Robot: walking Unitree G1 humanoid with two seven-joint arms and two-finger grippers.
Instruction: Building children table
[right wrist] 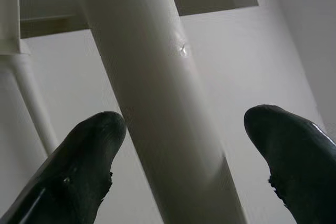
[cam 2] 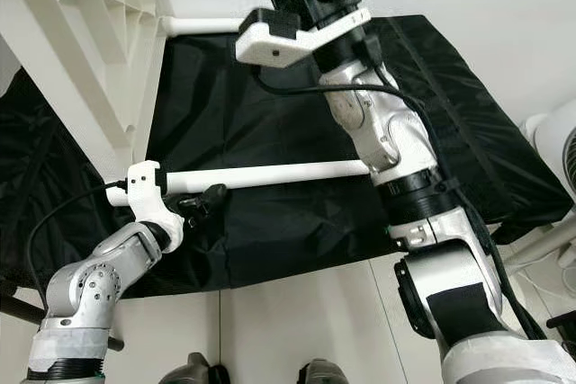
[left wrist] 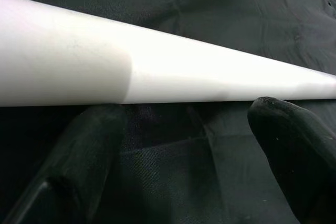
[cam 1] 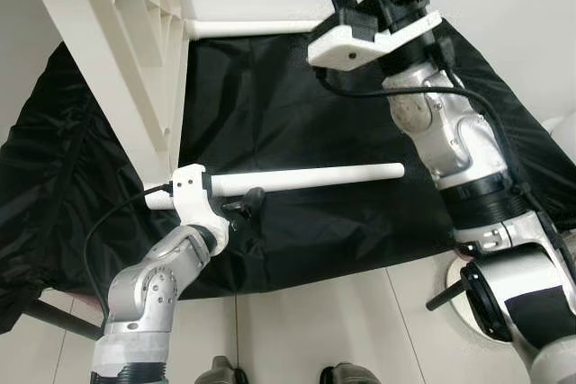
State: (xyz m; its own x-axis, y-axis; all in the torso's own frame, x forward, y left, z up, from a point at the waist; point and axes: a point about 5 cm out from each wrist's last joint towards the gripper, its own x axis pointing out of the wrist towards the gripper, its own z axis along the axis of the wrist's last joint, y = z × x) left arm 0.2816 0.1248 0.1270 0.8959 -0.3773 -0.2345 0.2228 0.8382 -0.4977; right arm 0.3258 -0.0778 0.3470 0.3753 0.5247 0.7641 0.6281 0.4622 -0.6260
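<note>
While left tool (cam 1: 241,207) is open beside table leg (cam 1: 306,178), right tool (right wrist: 184,156) straddles another

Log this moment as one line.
left gripper: beside white table leg, open | leg: roughly level above black cloth | right gripper: raised, open around another white leg | tabletop: tilted at left

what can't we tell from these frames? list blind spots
- Right pincer: in the head views its fingertips are cut off by the top edge; the wrist view shows the fingers apart around a white leg, contact unclear.
- Left pincer: the wrist view shows the fingers open beside the white tube, contact unclear.
- Tabletop: cropped by the top and left edges.
- Tube's far end: cut off in the left wrist view.
</note>
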